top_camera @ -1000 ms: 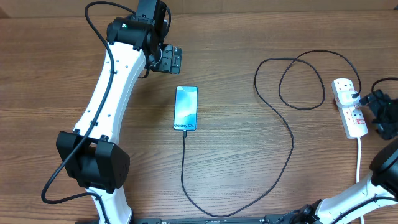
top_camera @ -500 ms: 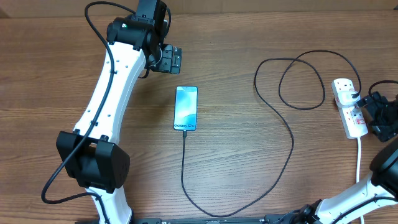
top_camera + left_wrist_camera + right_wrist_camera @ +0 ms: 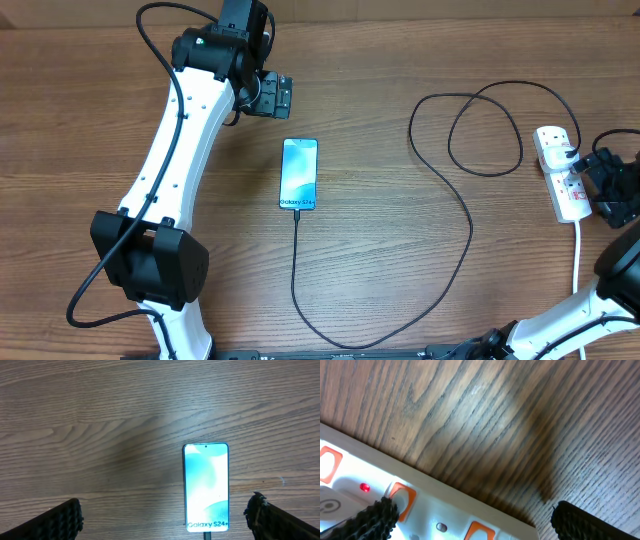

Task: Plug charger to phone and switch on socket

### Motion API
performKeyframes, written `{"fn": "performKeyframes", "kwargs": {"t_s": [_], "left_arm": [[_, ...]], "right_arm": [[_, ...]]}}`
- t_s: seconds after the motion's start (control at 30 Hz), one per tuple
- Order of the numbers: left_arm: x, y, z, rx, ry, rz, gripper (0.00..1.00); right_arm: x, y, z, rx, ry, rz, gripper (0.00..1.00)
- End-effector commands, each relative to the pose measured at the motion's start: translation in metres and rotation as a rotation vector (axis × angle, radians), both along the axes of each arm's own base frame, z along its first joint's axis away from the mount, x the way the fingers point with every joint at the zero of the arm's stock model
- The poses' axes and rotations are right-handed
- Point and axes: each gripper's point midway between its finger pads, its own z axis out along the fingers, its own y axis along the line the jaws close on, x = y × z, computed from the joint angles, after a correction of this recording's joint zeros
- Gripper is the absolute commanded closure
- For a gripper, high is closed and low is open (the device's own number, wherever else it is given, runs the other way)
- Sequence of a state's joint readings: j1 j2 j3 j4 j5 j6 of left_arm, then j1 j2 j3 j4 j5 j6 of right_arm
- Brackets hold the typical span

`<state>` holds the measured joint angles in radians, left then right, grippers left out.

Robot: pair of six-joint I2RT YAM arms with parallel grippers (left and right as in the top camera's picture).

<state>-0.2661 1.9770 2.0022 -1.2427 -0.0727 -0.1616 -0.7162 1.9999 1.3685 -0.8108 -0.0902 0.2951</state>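
In the left wrist view the lower edge cut off the charger (image 3: 206,536) just below the phone (image 3: 206,485); only its tip showed. The right wrist view held only a blurred part of the socket (image 3: 435,505), the rest lying beyond the left and lower edges.

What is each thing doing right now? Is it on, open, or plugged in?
phone: lying flat, screen lit, charger plugged into its bottom end.
charger cable: one end in the phone, the other end at the power strip.
power strip: a small red light glows on it.
left tool: open, holding nothing.
right tool: open, over the power strip.
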Motion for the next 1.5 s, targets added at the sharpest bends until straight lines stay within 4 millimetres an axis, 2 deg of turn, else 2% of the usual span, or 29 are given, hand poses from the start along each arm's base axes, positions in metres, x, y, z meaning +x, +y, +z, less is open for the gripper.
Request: {"fn": "performKeyframes", "kwargs": {"t_s": [0.0,0.3,0.37,0.47,0.63,0.8,1.03,1.3,1.47], "left_arm": [[0.0,0.004,0.009,0.005,-0.023,0.011,0.0],[0.0,0.004,0.009,0.005,-0.023,0.011,0.0],[0.0,0.004,0.009,0.005,-0.023,0.011,0.0],[0.0,0.004,0.009,0.005,-0.023,0.011,0.0],[0.0,0.004,0.009,0.005,-0.023,0.011,0.0],[0.0,0.004,0.009,0.005,-0.023,0.011,0.0],[0.0,0.004,0.009,0.005,-0.023,0.011,0.0],[0.0,0.004,0.009,0.005,-0.023,0.011,0.0],[0.0,0.004,0.009,0.005,-0.023,0.011,0.0]], "right_arm": [[-0.008,0.02,-0.012,0.038,0.058,0.037,0.0],[-0.013,0.023,-0.008,0.05,0.072,0.032,0.0],[-0.011,0.02,0.002,0.027,0.052,0.028,0.0],[-0.01,0.011,0.031,-0.049,0.015,-0.003,0.0],[-0.005,0.01,0.076,-0.114,-0.086,-0.001,0.0],[0.0,0.034,0.097,-0.044,-0.156,0.037,0.0],[0.013,0.074,0.092,-0.011,-0.13,0.143,0.02],[0.033,0.122,0.09,-0.086,-0.074,0.306,0.02],[0.04,0.145,0.089,-0.095,-0.067,0.374,0.0]]}}
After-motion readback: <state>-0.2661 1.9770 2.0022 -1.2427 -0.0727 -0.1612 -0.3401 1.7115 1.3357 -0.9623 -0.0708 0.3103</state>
